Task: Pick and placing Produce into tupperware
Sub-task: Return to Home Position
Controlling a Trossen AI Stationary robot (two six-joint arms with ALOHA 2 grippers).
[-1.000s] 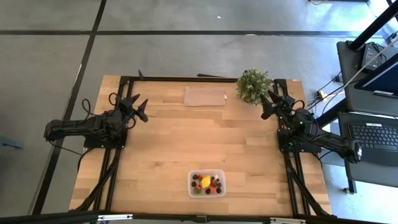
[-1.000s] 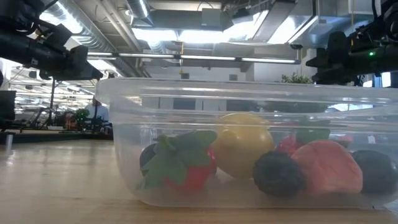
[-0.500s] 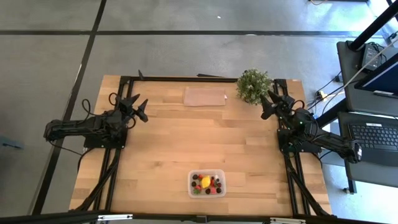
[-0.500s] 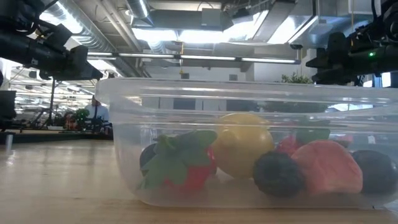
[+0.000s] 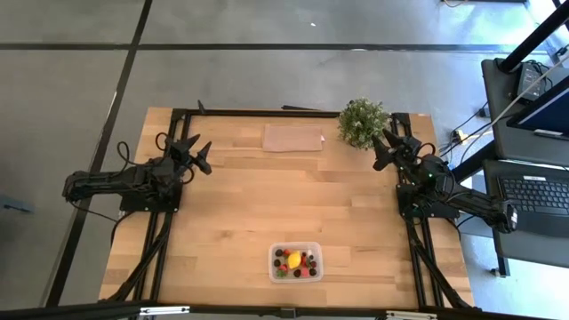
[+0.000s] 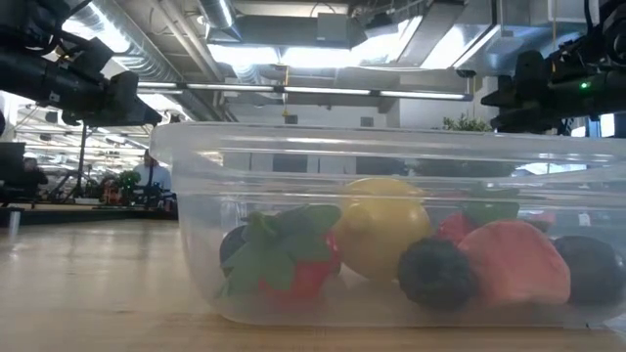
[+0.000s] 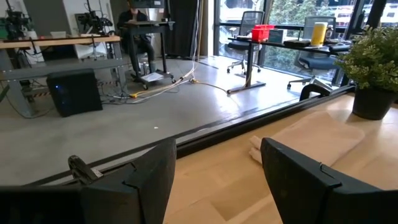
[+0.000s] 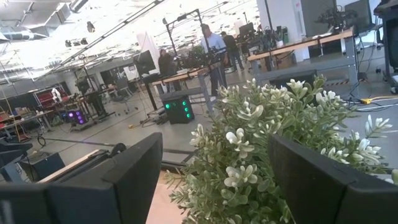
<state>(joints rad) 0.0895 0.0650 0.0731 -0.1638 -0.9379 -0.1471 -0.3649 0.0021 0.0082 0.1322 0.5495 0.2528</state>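
The clear tupperware tub (image 5: 295, 262) stands near the table's near edge, a little right of the middle, and fills the low view (image 6: 391, 230). Inside lie the produce pieces: a yellow lemon (image 6: 381, 227), red strawberries (image 6: 293, 259), dark berries (image 6: 438, 274). My left gripper (image 5: 197, 153) is open and empty, raised over the table's left side. My right gripper (image 5: 388, 149) is open and empty, raised at the table's right side, next to the potted plant (image 5: 363, 123).
A bushy green potted plant (image 8: 273, 143) stands at the far right, close in front of my right gripper. A flat brownish sheet (image 5: 293, 138) lies at the far middle of the table. People and desks show in the room beyond the table.
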